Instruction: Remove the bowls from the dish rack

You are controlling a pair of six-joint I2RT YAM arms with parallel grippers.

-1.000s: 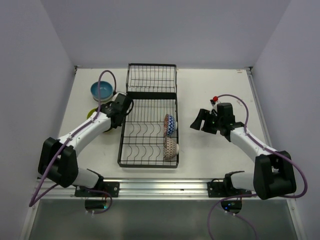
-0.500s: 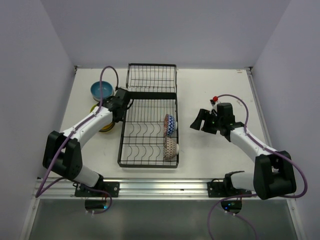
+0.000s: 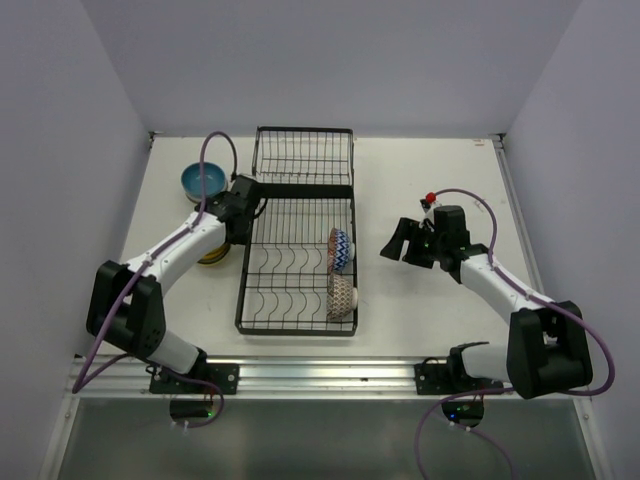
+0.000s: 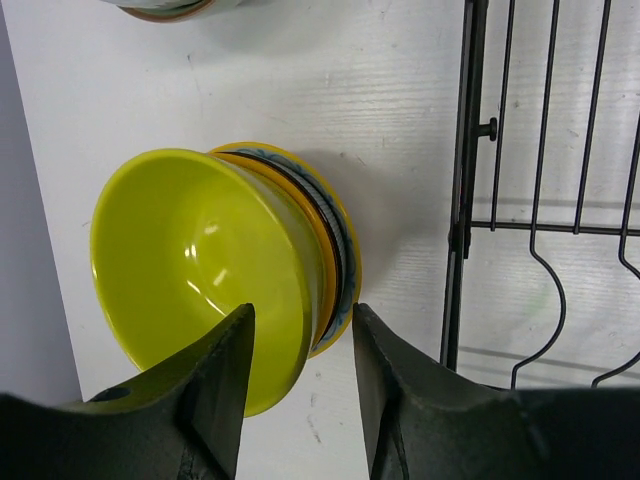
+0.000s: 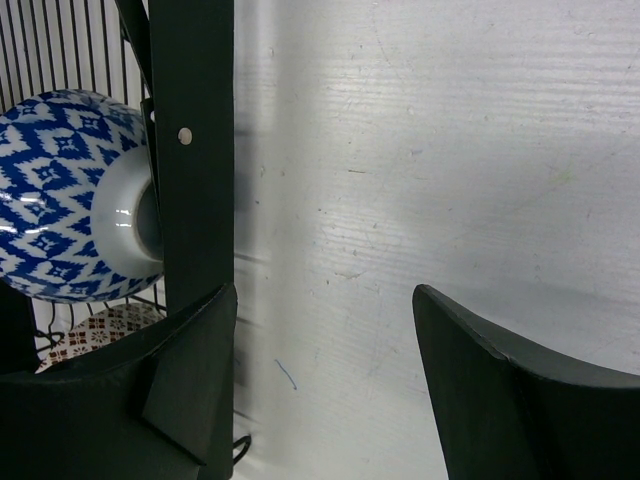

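Observation:
The black wire dish rack (image 3: pixel 262 262) lies mid-table. It holds a blue zigzag bowl (image 3: pixel 340 250) and a brown patterned bowl (image 3: pixel 342 296) on its right side. Both also show in the right wrist view, blue (image 5: pixel 55 200) and brown (image 5: pixel 95 335), behind the rack's frame (image 5: pixel 190 150). A yellow-green bowl (image 4: pixel 190 250) tops a stack of bowls left of the rack (image 4: pixel 465 150). My left gripper (image 4: pixel 300 312) is open above that stack's near rim, holding nothing. My right gripper (image 3: pixel 393 243) is open and empty over bare table right of the rack; it also shows in the right wrist view (image 5: pixel 325 292).
A blue bowl (image 3: pixel 203 181) sits on the table at the far left, beyond the stack (image 3: pixel 208 256). The rack's short far section (image 3: pixel 303 157) holds nothing. Walls close in the table on the left, right and back.
My left gripper has drawn back a little from the bowl stack, toward the far side. The right arm has not moved.

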